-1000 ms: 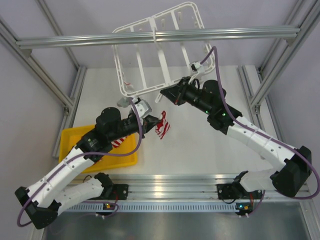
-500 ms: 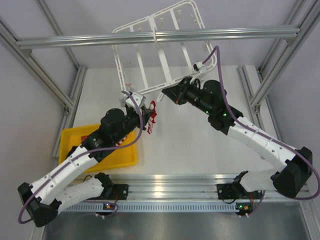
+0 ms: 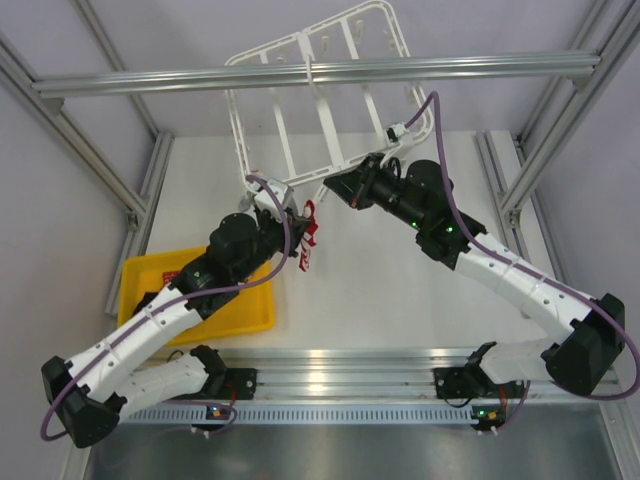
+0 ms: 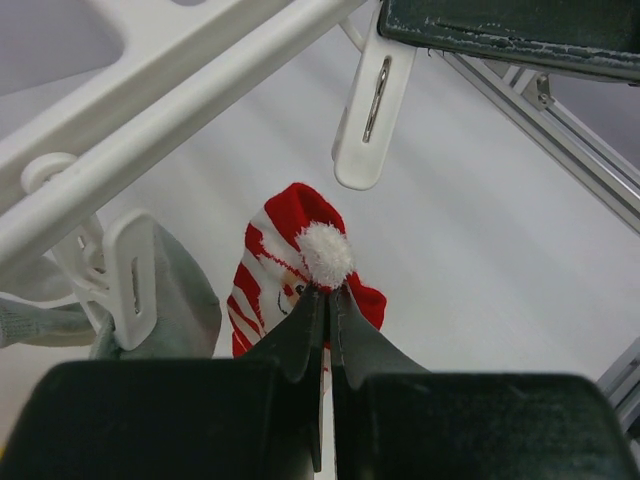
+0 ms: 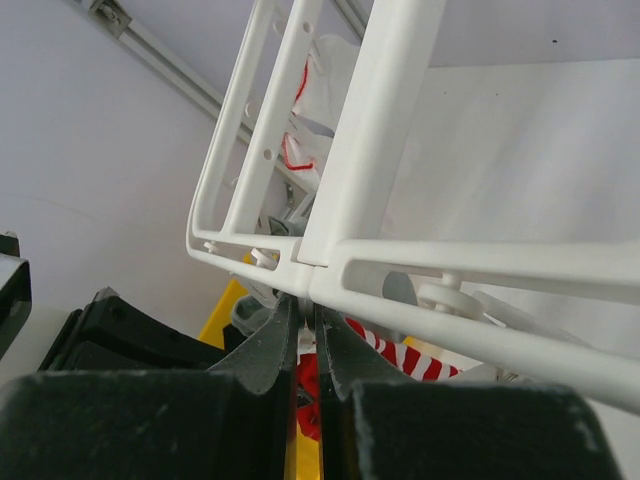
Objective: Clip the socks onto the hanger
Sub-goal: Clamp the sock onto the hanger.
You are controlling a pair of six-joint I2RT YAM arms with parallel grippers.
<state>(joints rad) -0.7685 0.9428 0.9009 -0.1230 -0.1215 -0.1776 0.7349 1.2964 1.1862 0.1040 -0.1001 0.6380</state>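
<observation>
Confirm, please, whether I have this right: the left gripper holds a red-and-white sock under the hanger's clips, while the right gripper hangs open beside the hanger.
Not quite. The right gripper is not open: the right wrist view shows it shut on the edge of the hanger. The left gripper does hold the sock under the clips.

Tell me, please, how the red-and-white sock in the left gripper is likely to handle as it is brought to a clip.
The sock is probably floppy: it droops limply from the left gripper, pinched only beside its white pom-pom. It seems light, as that small pinch carries it. It may fold or sway against the clip on the hanger.
</observation>
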